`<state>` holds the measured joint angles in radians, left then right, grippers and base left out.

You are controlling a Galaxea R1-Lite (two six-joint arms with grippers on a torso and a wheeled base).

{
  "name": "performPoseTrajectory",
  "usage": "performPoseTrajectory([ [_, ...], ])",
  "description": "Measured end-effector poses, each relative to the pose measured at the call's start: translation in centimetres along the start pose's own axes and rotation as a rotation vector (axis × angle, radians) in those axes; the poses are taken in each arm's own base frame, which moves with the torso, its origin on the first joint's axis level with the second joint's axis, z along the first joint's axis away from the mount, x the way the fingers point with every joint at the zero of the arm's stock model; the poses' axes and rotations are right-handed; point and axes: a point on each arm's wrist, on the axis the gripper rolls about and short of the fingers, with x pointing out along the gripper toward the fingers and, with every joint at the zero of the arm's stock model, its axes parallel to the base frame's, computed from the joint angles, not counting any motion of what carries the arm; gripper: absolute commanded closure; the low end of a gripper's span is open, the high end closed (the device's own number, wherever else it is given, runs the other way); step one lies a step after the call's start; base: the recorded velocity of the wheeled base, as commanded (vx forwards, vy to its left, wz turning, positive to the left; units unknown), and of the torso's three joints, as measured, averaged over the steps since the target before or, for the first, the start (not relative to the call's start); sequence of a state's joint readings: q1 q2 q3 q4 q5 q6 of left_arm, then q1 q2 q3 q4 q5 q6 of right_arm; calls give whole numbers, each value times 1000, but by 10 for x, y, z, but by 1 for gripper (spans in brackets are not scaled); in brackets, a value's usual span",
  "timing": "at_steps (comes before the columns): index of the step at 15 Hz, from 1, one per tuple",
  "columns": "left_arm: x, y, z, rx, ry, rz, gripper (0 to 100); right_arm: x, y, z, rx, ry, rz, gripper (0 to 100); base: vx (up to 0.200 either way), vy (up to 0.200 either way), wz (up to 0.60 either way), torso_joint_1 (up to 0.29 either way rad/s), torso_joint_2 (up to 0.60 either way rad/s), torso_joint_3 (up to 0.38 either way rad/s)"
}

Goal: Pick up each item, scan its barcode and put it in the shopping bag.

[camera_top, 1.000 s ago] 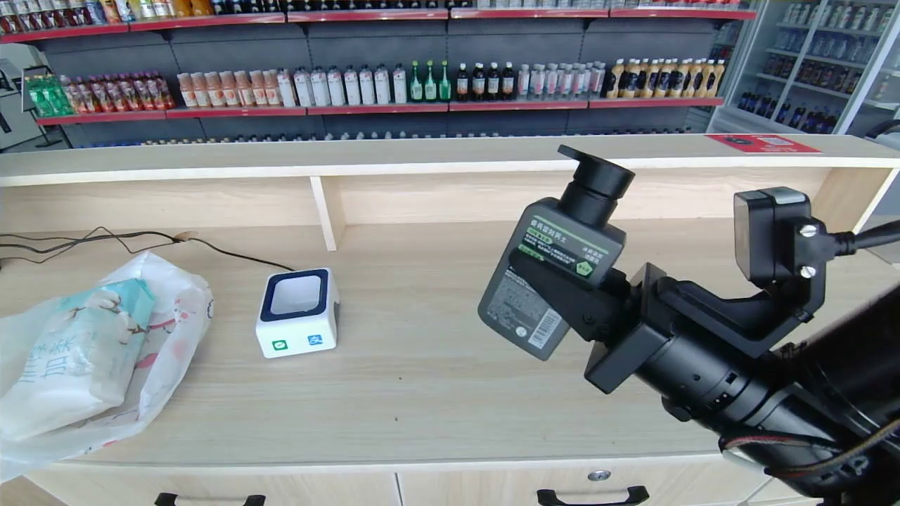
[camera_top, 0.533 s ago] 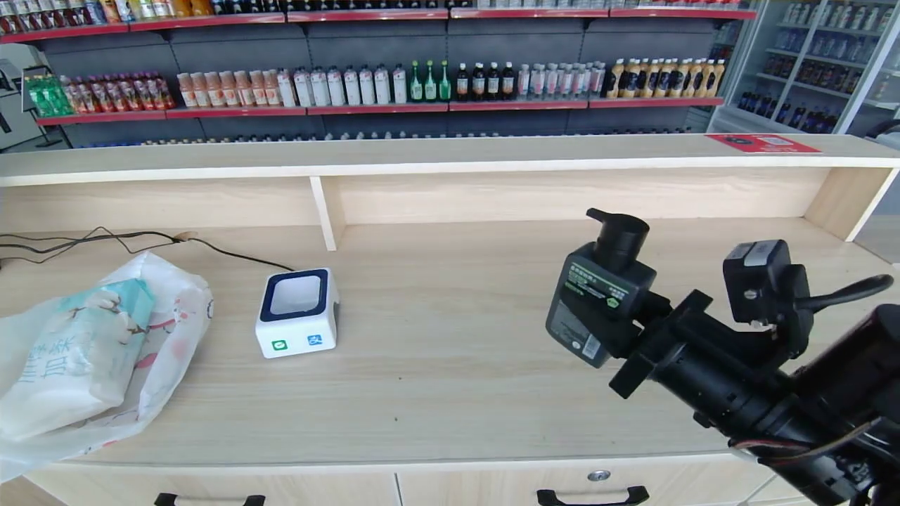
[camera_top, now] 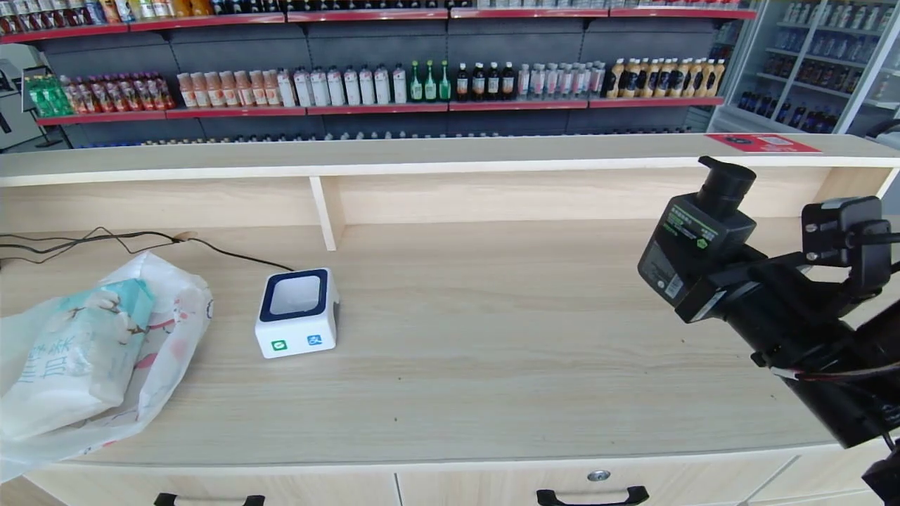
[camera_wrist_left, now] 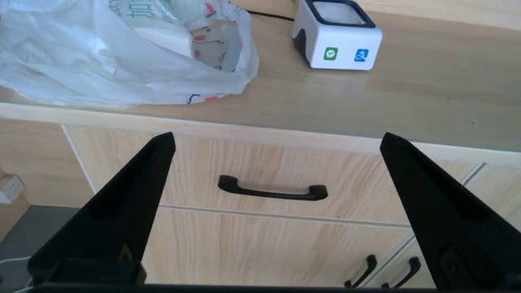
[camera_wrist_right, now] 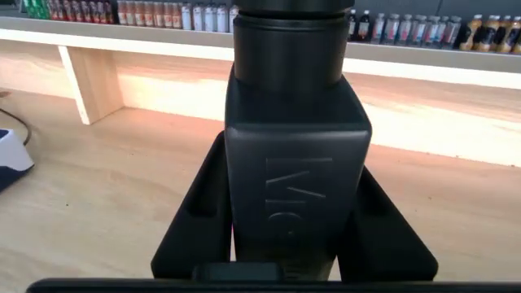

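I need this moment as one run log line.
right claw: shut on dark grey square plastic bottle, raised right of white scanner box | left claw: open, facing wooden drawer front

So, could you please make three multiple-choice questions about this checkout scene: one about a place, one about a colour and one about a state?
1. Where does the scanner stand?
A) on the counter, to the robot's right of the bag
B) inside the bag
C) on a shelf among the drinks

2. What colour is the cap of the held bottle?
A) white
B) red
C) black

3. How is the left gripper?
A) shut on the bottle
B) open and empty
C) shut on a drawer handle

Answers:
1 A, it stands on bare wood beside the bag.
2 C, the head view shows a black cap on a dark grey body.
3 B, it is spread wide with nothing inside.
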<state>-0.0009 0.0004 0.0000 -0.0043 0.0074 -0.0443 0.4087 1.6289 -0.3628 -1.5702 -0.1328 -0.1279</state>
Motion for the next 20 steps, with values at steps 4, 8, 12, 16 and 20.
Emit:
performPoseTrajectory([
  [4,0,0,0,0,0,1,0,10,-4,2,14,-25,-23,100,0,0,0,0,0,0],
  [8,0,0,0,0,0,0,0,26,-5,4,29,-56,-34,100,0,0,0,0,0,0],
  [12,0,0,0,7,0,-2,0,31,-7,8,39,-80,-45,100,0,0,0,0,0,0],
  [16,0,0,0,9,1,-3,0,30,-8,8,68,-81,-48,100,0,50,0,-2,-1,1],
  [20,0,0,0,9,1,-1,0,33,-9,7,70,-83,-51,100,0,200,0,2,2,0],
])
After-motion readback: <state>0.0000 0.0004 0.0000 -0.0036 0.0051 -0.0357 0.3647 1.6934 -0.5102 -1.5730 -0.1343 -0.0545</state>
